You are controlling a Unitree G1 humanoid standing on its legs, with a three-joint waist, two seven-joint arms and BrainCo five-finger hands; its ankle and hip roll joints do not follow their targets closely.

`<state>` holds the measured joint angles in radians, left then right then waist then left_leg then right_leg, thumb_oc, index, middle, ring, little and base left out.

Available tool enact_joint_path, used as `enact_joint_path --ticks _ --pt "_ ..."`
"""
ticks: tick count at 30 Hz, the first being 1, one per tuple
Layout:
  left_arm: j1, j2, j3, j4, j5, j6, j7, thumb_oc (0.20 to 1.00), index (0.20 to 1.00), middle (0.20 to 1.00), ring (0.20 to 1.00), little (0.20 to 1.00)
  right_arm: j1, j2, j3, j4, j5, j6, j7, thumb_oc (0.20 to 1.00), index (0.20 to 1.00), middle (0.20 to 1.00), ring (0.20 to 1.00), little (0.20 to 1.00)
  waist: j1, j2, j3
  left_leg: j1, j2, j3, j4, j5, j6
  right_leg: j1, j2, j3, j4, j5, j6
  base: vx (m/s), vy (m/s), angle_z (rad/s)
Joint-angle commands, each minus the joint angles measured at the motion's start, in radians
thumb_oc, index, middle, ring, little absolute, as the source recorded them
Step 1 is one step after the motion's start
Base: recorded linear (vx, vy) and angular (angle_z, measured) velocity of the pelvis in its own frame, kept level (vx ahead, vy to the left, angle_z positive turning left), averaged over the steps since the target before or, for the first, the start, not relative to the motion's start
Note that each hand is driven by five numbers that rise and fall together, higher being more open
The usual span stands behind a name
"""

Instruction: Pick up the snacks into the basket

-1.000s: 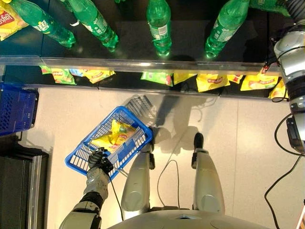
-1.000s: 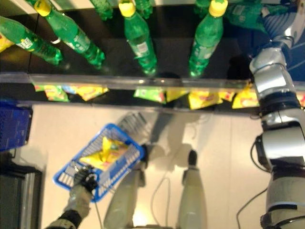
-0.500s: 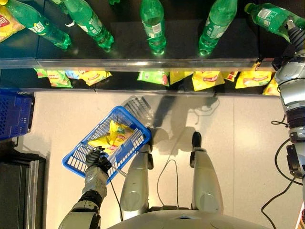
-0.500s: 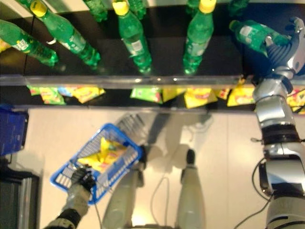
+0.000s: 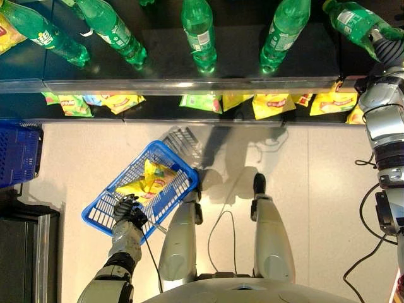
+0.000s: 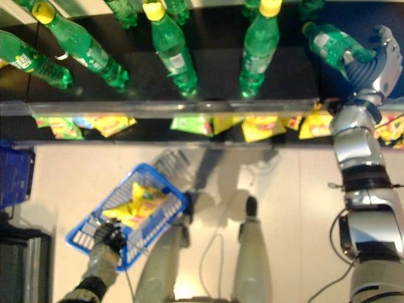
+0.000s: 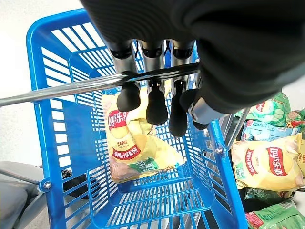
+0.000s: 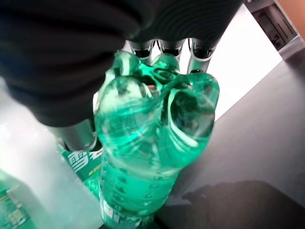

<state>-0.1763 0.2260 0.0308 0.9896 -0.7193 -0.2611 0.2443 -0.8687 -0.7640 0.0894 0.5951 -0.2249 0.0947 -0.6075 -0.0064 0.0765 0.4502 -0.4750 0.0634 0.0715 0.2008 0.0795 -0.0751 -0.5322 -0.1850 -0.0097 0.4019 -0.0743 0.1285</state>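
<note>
The blue basket hangs low over the pale floor, carried by the left hand, whose fingers are curled round the basket's metal handle at the end nearest the robot. Inside the basket, just under those fingers, lie yellow snack bags, resting on the mesh bottom toward its middle.

Away from the basket, up and to the robot's right, the right hand is raised to the dark shelf and wrapped round a green bottle that leans tilted at the shelf's right end; the right wrist view looks straight at the bottle's lumpy base, with fingers behind it. So that hand holds a drink, not a snack.

Further green bottles stand in a row along the same shelf behind a clear rail. On the tier below, between the shelf and the basket, more snack bags in yellow and green lie in a line. To the left of the carried basket sits a second blue basket, and beyond it a dark unit at floor level.
</note>
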Motion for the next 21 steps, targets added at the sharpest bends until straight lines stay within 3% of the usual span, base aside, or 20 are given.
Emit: enact_joint_path --ticks 1,7,14,21 --pt "0.062 0.071 0.033 0.007 0.047 -0.029 0.008 0.200 0.200 0.200 0.200 0.200 -0.089 -0.017 0.019 -0.051 -0.050 -0.041 -0.005 0.200 0.200 0.200 0.200 0.200 0.021 -0.048 -0.028 -0.022 -0.043 -0.036 0.095 -0.089 0.049 0.012 0.035 -0.018 -0.098 0.125 -0.015 0.00 0.000 0.00" --pt "0.069 0.071 0.013 -0.006 0.036 -0.028 0.005 0.200 0.200 0.200 0.200 0.200 -0.200 0.019 0.134 0.099 -0.025 -0.041 0.032 0.200 0.200 0.200 0.200 0.200 0.035 -0.053 -0.008 -0.039 -0.046 -0.037 0.093 -0.080 0.051 0.005 0.034 -0.022 -0.113 0.137 -0.017 0.00 0.000 0.00" --pt "0.075 0.086 -0.011 -0.009 0.012 -0.033 -0.004 0.200 0.200 0.200 0.200 0.200 -0.373 0.057 0.320 0.417 0.044 -0.057 0.096 0.200 0.200 0.200 0.200 0.200 0.054 -0.052 0.011 -0.055 -0.053 -0.049 0.085 -0.066 0.048 0.001 0.030 -0.035 -0.122 0.146 -0.020 0.00 0.014 0.07" --pt "0.071 0.092 -0.015 0.018 -0.002 -0.036 -0.002 0.200 0.200 0.200 0.200 0.200 -0.415 0.070 0.378 0.544 0.077 -0.065 0.123 0.200 0.200 0.200 0.200 0.200 0.060 -0.056 0.007 -0.051 -0.057 -0.054 0.078 -0.063 0.047 0.010 0.030 -0.041 -0.127 0.147 -0.019 0.01 0.005 0.08"
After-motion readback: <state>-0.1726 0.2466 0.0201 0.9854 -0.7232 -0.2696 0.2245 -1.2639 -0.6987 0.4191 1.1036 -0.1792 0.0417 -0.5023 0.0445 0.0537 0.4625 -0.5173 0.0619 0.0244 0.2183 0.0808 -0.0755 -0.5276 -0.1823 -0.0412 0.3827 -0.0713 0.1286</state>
